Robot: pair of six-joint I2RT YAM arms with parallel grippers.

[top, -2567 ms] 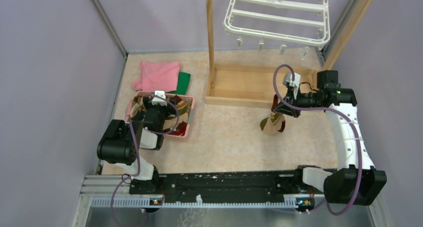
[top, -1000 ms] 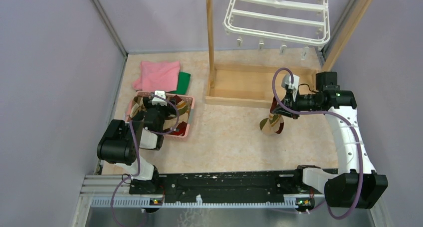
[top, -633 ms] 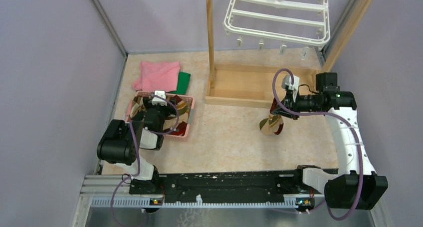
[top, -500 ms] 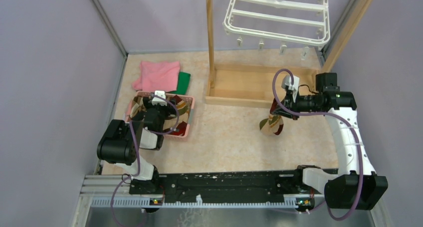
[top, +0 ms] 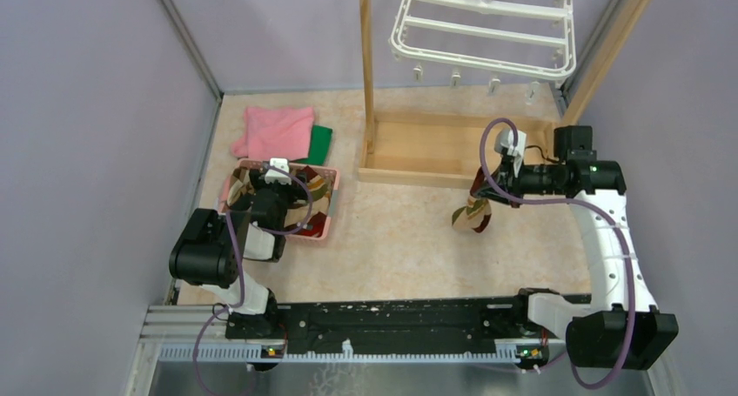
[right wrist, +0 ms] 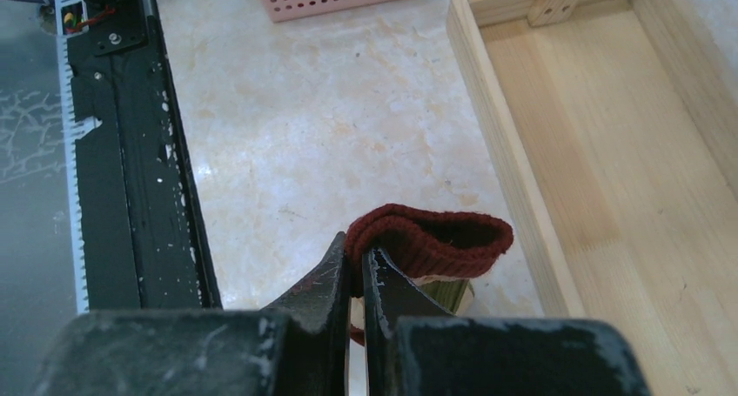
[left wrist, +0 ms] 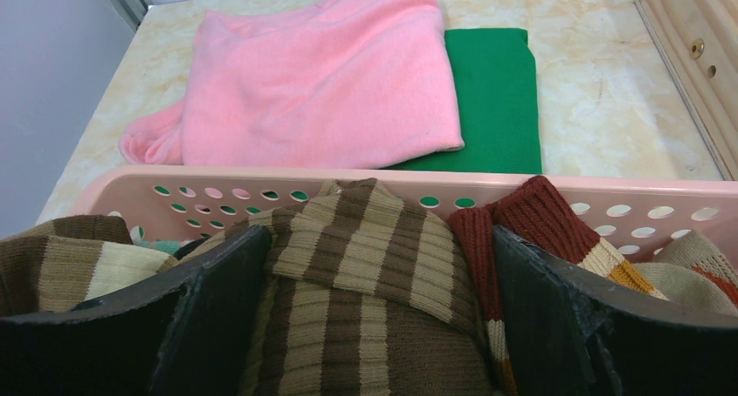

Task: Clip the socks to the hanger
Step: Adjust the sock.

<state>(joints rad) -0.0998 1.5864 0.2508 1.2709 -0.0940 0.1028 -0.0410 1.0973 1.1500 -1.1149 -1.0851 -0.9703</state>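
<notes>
Right wrist: right hand (right wrist: pixel 357 265) pinches the sock (right wrist: pixel 431 239), its red cuff looping beyond the tips.

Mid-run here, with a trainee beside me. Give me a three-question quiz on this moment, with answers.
1. True or false: the right gripper is shut on the dark red cuff of a sock.
2. Where is the open left gripper?
A. In the pink basket, fingers either side of a brown-and-cream striped sock
B. On the pink cloth
C. Inside the wooden frame
3. Fill in: in the top view, the number of socks clipped to the white hanger is ____.

Key: 1 true; 2 A; 3 none.
</notes>
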